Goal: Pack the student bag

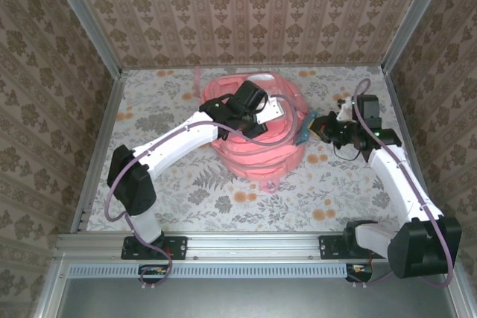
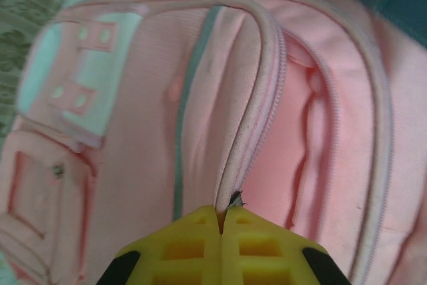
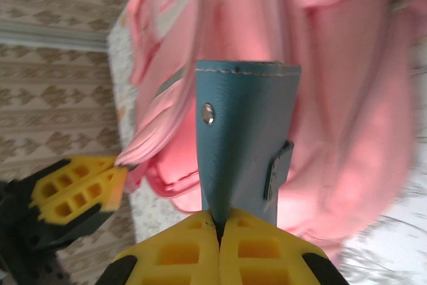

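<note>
1. Right gripper point(image 3: 219, 221) is nearest the lens, its jaws pressed together on the near edge of the teal case point(image 3: 243, 138). It grips only that one end, so the case could swing or slide out if its far end hits cloth.
2. Just beyond, the case is held up in the air at the bag's right side, close beside its mouth. I cannot tell whether the tip is inside yet. The snap point(image 3: 208, 113) and side tab point(image 3: 280, 161) stick out towards the bag and could catch on the zip.
3. Left gripper point(image 2: 222, 215) is at the bag's mouth, pinched shut on the thin zip lip point(image 2: 260, 98) and holding it up. It has very little cloth in its grip. If the lip slips free, the mouth would likely fall shut across the case's path.
4. Both claws work at the same side of the bag, near each other. Pushing the case deeper could knock one gripper into the other.
5. Farthest out, the bag lies slumped mid-table point(image 1: 186, 191), between the two arms. It is soft and held only by its lip, so a hard push may shove it away from the arms instead of seating the case.
</note>
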`<state>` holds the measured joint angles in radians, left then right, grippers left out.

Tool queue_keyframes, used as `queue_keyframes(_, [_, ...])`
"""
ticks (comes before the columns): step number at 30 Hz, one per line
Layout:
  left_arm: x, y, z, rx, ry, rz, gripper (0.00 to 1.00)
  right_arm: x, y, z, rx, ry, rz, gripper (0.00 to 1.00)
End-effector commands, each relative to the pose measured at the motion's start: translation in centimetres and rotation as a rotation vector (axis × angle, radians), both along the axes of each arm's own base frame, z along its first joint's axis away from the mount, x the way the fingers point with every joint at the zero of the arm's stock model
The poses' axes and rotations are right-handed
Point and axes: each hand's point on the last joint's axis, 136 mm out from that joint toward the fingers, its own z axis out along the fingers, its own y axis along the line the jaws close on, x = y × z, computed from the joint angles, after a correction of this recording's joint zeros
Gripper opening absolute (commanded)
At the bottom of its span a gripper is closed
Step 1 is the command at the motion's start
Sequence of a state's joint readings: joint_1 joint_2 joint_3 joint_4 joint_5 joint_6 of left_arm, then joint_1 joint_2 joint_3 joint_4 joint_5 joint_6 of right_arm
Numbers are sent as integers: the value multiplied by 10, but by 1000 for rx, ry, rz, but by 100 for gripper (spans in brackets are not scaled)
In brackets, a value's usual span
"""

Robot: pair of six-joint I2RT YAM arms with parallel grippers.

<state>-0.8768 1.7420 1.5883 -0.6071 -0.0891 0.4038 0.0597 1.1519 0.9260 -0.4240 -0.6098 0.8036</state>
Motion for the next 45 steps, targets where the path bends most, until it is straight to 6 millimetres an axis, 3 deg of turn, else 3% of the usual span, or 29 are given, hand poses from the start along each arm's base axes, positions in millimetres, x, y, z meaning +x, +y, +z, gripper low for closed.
queue_keyframes(1, [27,1,50,-136,-172,130,0,3,42,27,155,-96,91,6])
queue_keyframes(4, [29,-4,60,-181,-185,141,0,8,62,30,215,-127,100,5])
queue_keyframes(8, [33,-8,62,-193,-180,155,0,14,75,33,280,-155,101,4])
queue_keyframes(14, [38,-12,63,-214,-163,179,0,22,71,37,327,-210,38,3])
queue_keyframes(19, [41,-15,74,-272,-158,212,0,43,71,25,372,-189,-37,3])
queue_keyframes(21, [42,-17,77,-290,-154,219,0,53,70,10,345,-159,-87,3])
queue_keyframes(29, [42,-28,69,-318,-102,211,0,81,82,-35,300,-64,-142,4])
queue_keyframes(34, [47,-36,62,-334,-68,222,0,98,95,-47,287,-34,-157,12])
queue_keyframes(36, [49,-37,59,-342,-49,227,0,103,101,-53,305,-16,-146,21])
queue_keyframes(38, [51,-35,55,-349,-29,242,0,102,102,-59,316,16,-143,33])
queue_keyframes(41, [52,-27,51,-370,35,262,1,85,90,-66,291,57,-176,45])
queue_keyframes(45, [40,-13,56,-464,119,238,33,53,70,-68,198,124,-207,48])
